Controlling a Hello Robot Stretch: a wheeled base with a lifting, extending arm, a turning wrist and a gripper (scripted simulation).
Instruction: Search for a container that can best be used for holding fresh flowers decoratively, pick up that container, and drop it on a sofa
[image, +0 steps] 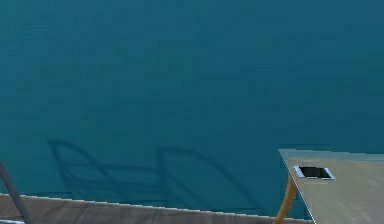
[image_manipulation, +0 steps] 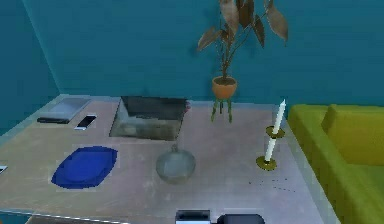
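Forward view: a teal wall (image: 190, 80) spans the frame. A wood floor (image: 100, 210) strip runs along the bottom from 8 to 5 o'clock. A pale table (image: 350, 195) corner sits at 4 o'clock.

Arm side view: the pale tabletop covers the lower half. Teal walls meet at 10 o'clock. A yellow-green sofa (image_manipulation: 350, 150) stands at 4 o'clock.

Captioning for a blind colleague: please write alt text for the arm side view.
A grey rounded vessel sits on a pale table with a blue plate, open laptop, potted plant and two white candles. Yellow-green sofa at right.
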